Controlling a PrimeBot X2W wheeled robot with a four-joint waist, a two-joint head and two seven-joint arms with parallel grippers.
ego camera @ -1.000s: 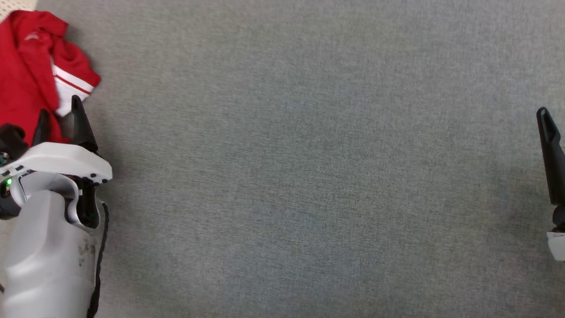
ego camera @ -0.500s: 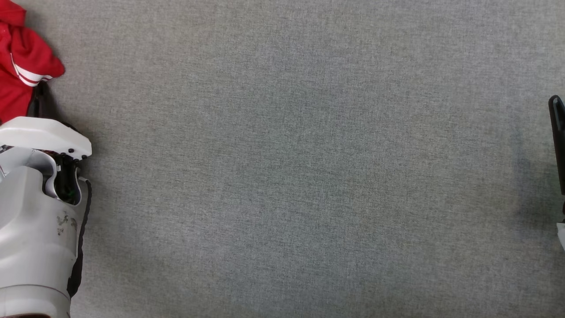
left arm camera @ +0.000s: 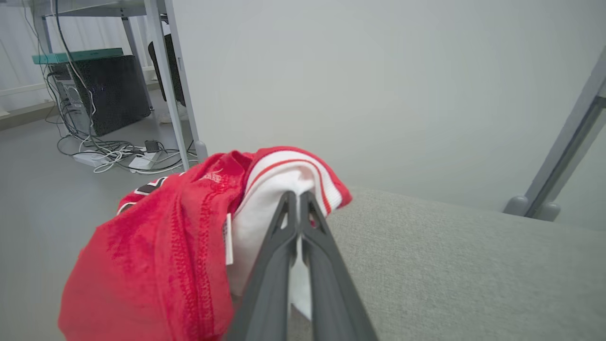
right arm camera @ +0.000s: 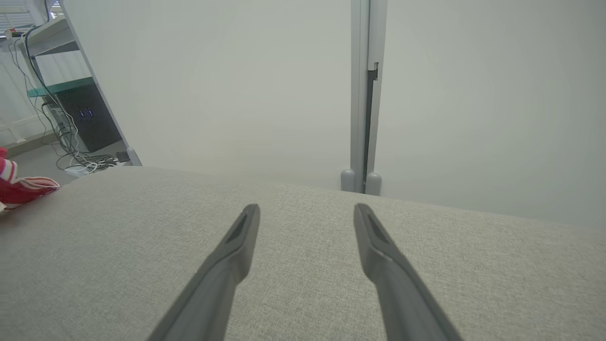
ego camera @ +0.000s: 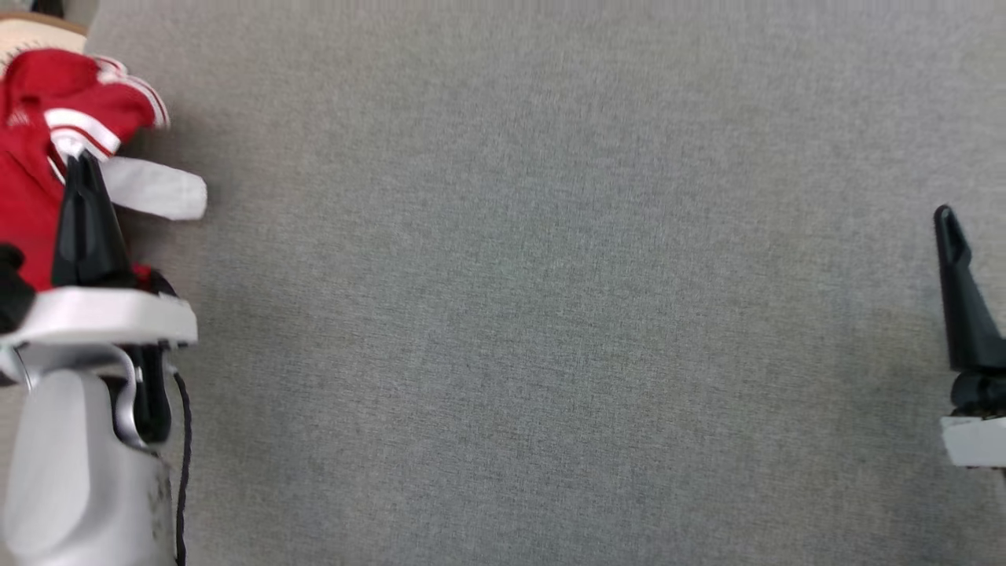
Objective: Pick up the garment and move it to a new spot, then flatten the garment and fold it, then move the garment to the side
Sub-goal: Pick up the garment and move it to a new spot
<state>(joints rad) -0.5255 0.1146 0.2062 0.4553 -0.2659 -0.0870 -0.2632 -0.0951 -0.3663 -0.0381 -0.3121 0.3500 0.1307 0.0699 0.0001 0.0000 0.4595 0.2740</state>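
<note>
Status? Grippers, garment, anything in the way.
Left gripper jaws shut on red garment, at grey table left edge. Right gripper open, empty, above table. No obstruction seen.

garment (ego camera: 31, 149) at left edge of table (ego camera: 550, 314); r gripper (right arm camera: 307, 210) far right

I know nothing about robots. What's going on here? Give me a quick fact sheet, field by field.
Clothing: red garment with white trim, bunched at the surface's left edge
Surface: grey fabric surface
Left gripper: left gripper shut on the garment's white part
Right gripper: right gripper open, holding nothing, above the surface
</note>
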